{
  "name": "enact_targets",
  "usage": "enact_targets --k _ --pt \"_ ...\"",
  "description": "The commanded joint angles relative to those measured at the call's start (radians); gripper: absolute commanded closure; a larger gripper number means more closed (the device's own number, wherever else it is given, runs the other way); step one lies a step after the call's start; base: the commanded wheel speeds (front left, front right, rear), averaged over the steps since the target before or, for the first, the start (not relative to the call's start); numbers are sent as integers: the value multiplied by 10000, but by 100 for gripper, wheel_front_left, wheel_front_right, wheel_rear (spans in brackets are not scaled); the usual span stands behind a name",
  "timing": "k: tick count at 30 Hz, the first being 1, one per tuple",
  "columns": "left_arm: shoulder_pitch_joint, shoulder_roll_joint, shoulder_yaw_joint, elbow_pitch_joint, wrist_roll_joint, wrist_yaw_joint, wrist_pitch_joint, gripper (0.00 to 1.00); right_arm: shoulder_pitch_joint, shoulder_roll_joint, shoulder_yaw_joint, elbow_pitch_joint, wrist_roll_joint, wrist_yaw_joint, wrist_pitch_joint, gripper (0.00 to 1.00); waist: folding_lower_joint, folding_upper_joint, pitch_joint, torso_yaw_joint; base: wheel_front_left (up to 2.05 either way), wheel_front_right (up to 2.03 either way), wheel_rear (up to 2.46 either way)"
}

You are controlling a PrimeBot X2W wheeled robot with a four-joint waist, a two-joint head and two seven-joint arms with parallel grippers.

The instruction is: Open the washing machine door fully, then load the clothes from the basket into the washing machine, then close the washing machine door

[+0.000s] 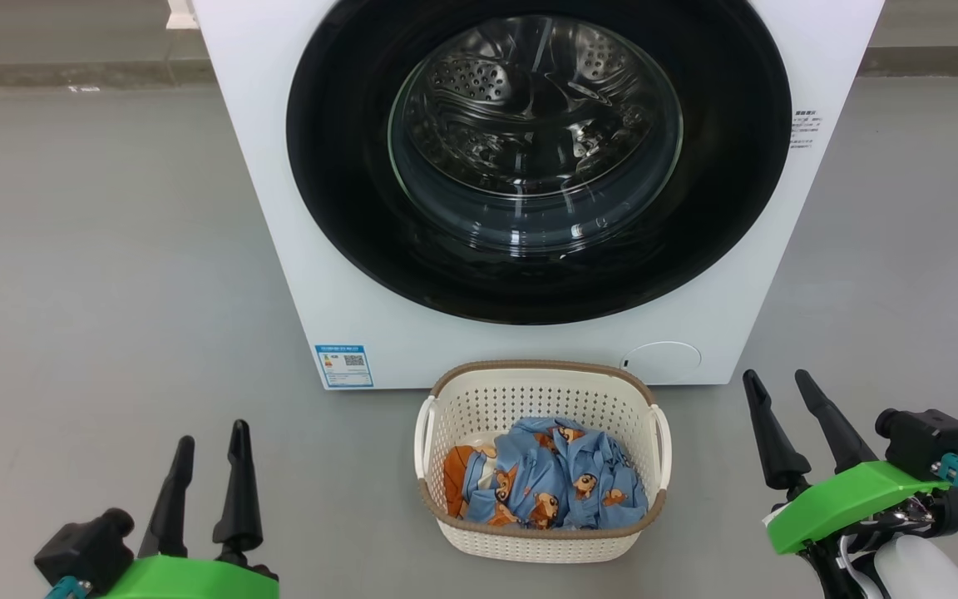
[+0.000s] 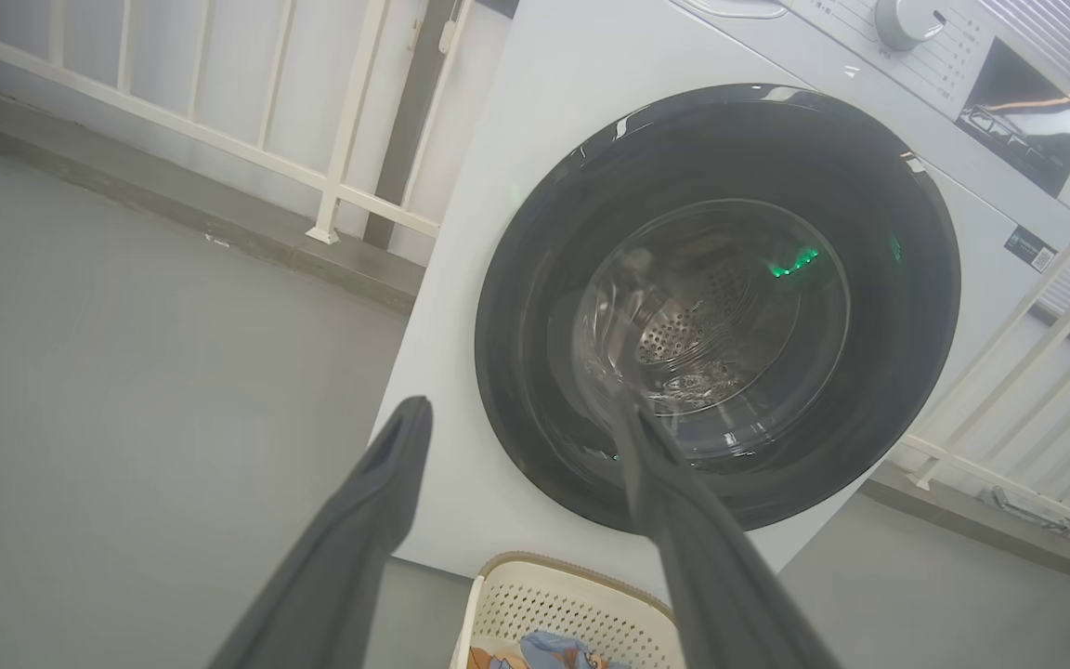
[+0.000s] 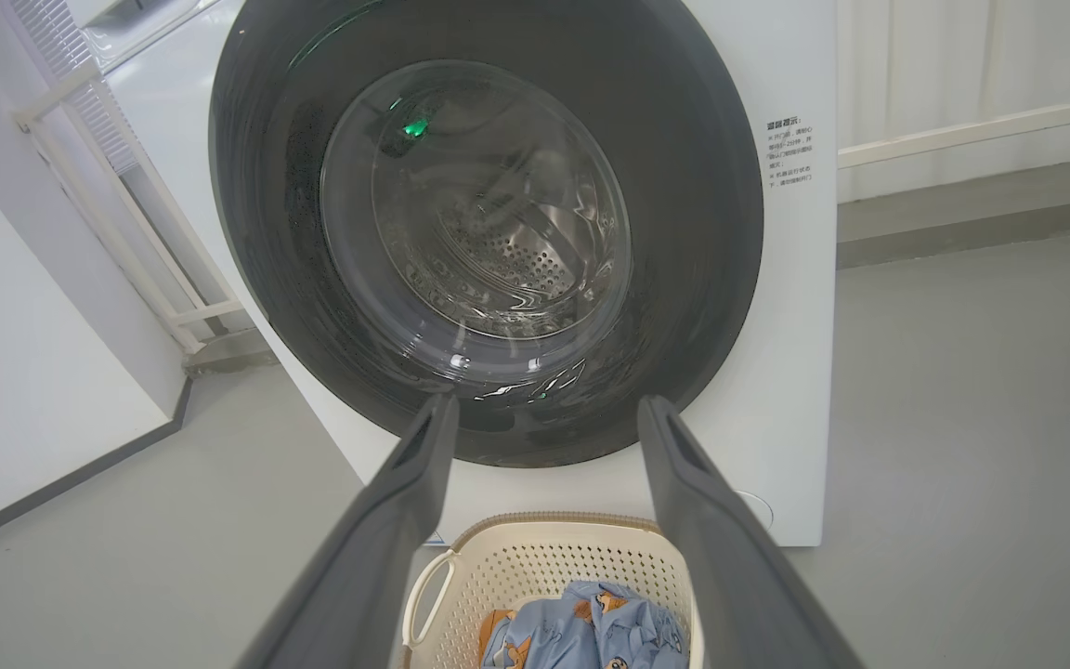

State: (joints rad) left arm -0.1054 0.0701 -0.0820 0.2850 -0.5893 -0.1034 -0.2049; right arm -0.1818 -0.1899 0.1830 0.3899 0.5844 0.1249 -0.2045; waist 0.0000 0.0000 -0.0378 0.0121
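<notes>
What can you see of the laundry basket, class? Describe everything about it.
The basket is a small rectangular cream tub, plastic by its look, with perforated walls, a brown woven-look rim and a looped handle on either side. It stands upright on the grey floor, just in front of the washing machine. Light blue clothes printed with bears lie bunched inside.

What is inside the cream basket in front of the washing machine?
The cream perforated plastic basket holds light blue clothes printed with orange-brown bears, bunched together. Anything lying beneath them is covered.
</notes>
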Motion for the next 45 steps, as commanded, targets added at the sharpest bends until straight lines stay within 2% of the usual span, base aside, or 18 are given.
enact_targets --k 1,16,45 --pt "-567 87 311 -191 302 26 -145 0 -458 -100 101 -164 -315 52 -157 0 0 0 0 5 0 0 0" --pt "-673 -3 373 -83 1991 26 -569 0 -582 -146 160 -14 -1913 58 -573 0 0 0 -16 31 0 0 0" --pt "-679 -62 566 131 2263 56 -569 0 -607 -64 167 -15 -1881 58 -573 0 0 0 -5 -37 0 0 0"
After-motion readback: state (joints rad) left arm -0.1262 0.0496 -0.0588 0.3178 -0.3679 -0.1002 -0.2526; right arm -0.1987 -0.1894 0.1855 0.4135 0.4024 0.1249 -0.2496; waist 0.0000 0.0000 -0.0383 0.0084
